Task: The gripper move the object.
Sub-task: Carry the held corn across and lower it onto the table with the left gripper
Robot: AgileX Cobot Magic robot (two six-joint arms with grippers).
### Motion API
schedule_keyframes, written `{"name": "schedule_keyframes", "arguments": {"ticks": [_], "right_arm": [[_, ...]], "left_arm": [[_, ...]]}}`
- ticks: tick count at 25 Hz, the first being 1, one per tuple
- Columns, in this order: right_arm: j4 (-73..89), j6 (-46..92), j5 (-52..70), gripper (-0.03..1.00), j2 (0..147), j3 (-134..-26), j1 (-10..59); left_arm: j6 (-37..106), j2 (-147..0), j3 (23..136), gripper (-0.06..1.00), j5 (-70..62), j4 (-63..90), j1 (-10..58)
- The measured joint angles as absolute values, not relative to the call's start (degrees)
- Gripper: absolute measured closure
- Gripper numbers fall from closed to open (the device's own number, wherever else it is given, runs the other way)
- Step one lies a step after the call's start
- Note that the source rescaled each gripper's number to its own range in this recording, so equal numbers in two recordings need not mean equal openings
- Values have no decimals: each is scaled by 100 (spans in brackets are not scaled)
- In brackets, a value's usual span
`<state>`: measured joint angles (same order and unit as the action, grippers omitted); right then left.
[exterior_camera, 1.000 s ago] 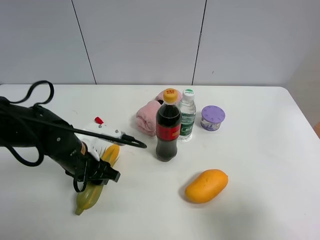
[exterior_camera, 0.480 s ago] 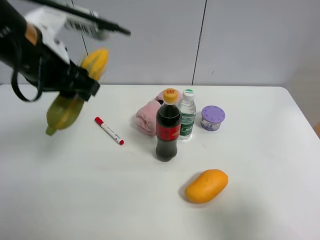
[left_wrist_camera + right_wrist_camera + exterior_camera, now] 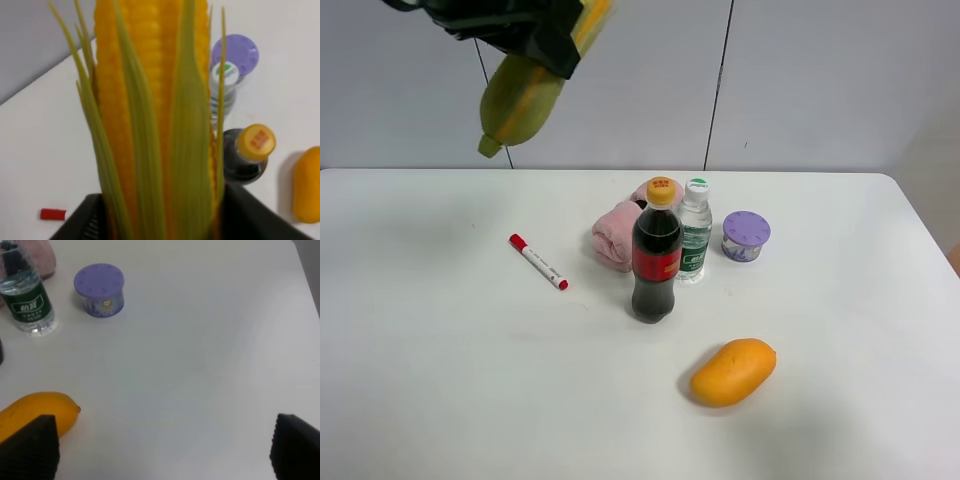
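The corn cob (image 3: 523,97) in its green husk hangs high in the air at the upper left of the exterior view, yellow tip uppermost and cut off by the frame edge. My left gripper (image 3: 560,45) is shut on its upper part. In the left wrist view the corn (image 3: 150,115) fills the middle, and the dark fingers (image 3: 82,224) clamp it on both sides. My right gripper (image 3: 162,450) is open and empty above the table, its fingertips (image 3: 30,447) at the frame's corners. It is out of the exterior view.
On the white table (image 3: 440,380) stand a cola bottle (image 3: 656,262), a water bottle (image 3: 695,232), a purple-lidded tub (image 3: 746,235) and a pink cloth (image 3: 617,235). A red marker (image 3: 538,261) lies to the left, and an orange-yellow mango (image 3: 732,371) lies in front.
My left gripper has lifted the corn from the table at the front left, up and to the right, to the top of the view. The marker is now uncovered.
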<state>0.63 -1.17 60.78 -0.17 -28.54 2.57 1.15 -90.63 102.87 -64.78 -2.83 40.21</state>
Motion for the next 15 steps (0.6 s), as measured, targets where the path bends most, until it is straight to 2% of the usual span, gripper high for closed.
{"name": "schedule_keyframes", "arguments": {"ticks": [6, 15], "right_arm": [[63, -117, 6078, -3, -17, -2854, 257], [63, -117, 6078, -3, -17, -2854, 257]], "left_arm": [[148, -10097, 11443, 94, -6545, -424, 4910], [204, -11647, 12975, 94, -6605, -450, 5864]]}}
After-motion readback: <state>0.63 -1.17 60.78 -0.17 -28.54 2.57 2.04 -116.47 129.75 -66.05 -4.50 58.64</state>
